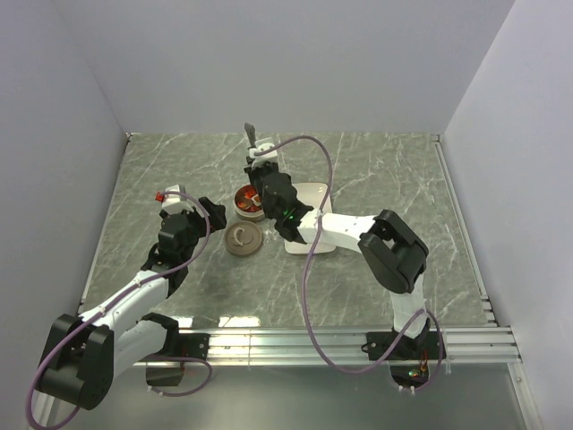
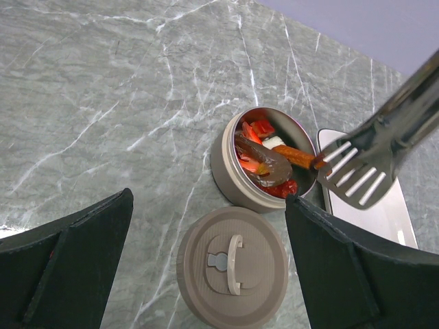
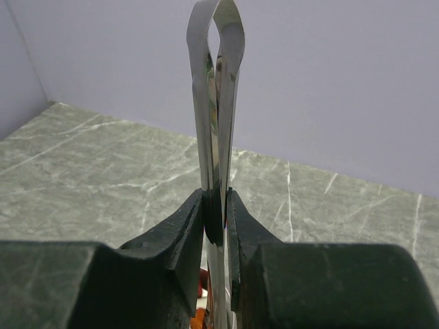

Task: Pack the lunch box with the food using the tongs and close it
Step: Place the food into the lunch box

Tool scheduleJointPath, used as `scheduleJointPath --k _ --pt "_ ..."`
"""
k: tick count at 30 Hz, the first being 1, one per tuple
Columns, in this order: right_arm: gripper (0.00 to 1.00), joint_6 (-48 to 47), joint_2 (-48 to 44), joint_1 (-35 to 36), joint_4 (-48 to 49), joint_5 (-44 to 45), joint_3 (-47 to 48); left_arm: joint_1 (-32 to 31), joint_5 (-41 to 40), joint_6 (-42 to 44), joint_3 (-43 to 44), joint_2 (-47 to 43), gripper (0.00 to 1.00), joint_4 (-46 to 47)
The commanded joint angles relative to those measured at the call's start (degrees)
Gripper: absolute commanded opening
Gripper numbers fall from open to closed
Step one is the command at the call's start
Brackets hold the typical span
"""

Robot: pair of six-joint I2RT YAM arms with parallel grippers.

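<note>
The lunch box point(image 2: 233, 179) is a round tin standing open on the marble, with the food point(image 2: 264, 164) inside: red and orange pieces under a dark one. Its brown lid point(image 2: 233, 264) lies flat just in front, handle up. My right gripper point(image 3: 218, 205) is shut on the tongs point(image 3: 216, 116), whose joined end points up. The tongs' forked tips point(image 2: 353, 171) hang at the tin's right rim, touching an orange stick point(image 2: 296, 156). My left gripper point(image 2: 209, 199) hovers open to the left of the lid, with nothing between its fingers. From above, the lunch box point(image 1: 248, 202) sits beside the right gripper point(image 1: 262, 176), with the lid point(image 1: 243, 238) near the left gripper point(image 1: 201, 219).
A white rectangular plate point(image 2: 387, 216) lies right of the tin, partly under the right arm point(image 1: 345, 228). White walls close in the table at the back and sides, and a metal rail point(image 1: 358, 339) runs along the near edge.
</note>
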Motion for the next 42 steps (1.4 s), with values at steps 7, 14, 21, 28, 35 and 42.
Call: scheduleJointPath --k 7,14,21,28,35,42 --pt "0.23 -0.88 2.58 -0.77 1.96 -2.01 5.67 0.22 0.5 -0.11 -0.08 -0.56 0.99 2.89" --pt "0.23 0.17 -6.2 -0.68 9.43 -2.1 -4.87 0.22 0.32 -0.11 -0.08 -0.47 0.99 2.98" --pt "0.23 0.88 -15.26 -0.68 14.36 -1.49 -14.64 0.22 0.23 -0.11 -0.17 -0.74 0.99 2.89" --pt "0.23 0.0 -9.47 -0.69 12.69 0.27 -11.13 0.31 0.23 -0.11 0.01 -0.74 0.99 2.71" --pt "0.23 -1.58 -5.95 -0.77 11.11 1.85 -7.35 0.31 0.41 -0.02 0.01 -0.65 1.0 2.89" --pt "0.23 -1.23 -4.11 -0.95 10.32 1.42 -5.68 0.31 0.41 -0.02 0.01 -0.65 0.99 2.8"
